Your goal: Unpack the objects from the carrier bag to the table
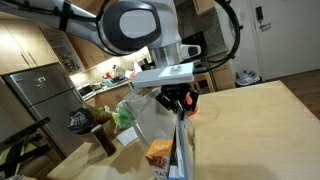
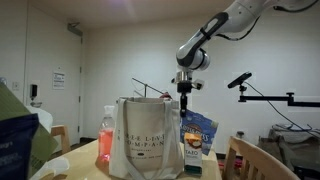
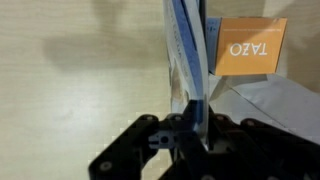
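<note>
Hanging directly below the gripper [image 2: 185, 98], the tall flat blue-and-white package [image 2: 197, 135] stands with its long axis upright, and the jaws are clamped together on its thin top edge. It is just beside the carrier bag [image 2: 143, 135], outside the bag's wall, with the small orange carton [image 3: 250, 47] close by against the bag. Whether its foot already touches the table [image 1: 262, 118] I cannot tell, so I judge the coming move turns on that vertical gap.
</note>
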Robot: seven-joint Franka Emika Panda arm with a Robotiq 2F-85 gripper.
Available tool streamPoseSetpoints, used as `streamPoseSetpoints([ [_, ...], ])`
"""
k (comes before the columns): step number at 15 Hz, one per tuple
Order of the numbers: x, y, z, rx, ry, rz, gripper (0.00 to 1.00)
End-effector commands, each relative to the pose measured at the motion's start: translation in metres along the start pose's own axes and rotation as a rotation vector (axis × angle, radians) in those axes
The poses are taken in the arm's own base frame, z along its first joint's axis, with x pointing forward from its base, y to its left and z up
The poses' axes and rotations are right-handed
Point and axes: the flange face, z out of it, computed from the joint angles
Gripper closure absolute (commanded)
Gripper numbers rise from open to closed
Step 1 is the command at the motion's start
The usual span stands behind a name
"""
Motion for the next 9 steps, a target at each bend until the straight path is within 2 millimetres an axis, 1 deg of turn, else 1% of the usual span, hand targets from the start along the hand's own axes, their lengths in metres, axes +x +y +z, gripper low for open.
streamPoseSetpoints([
  [1,0.001,0.002,0.005,0.003,-0.007,0.0,0.93],
  [3,0.001,0.002,0.011,0.007,-0.013,0.001,0.93],
  [6,0.001,0.002,0.011,0.007,-0.012,0.001,0.93],
  [7,0.001,0.003,0.012,0.0,-0.019,0.006,0.98],
  [9,0.001,0.007,0.019,-0.027,-0.046,0.02,0.98],
])
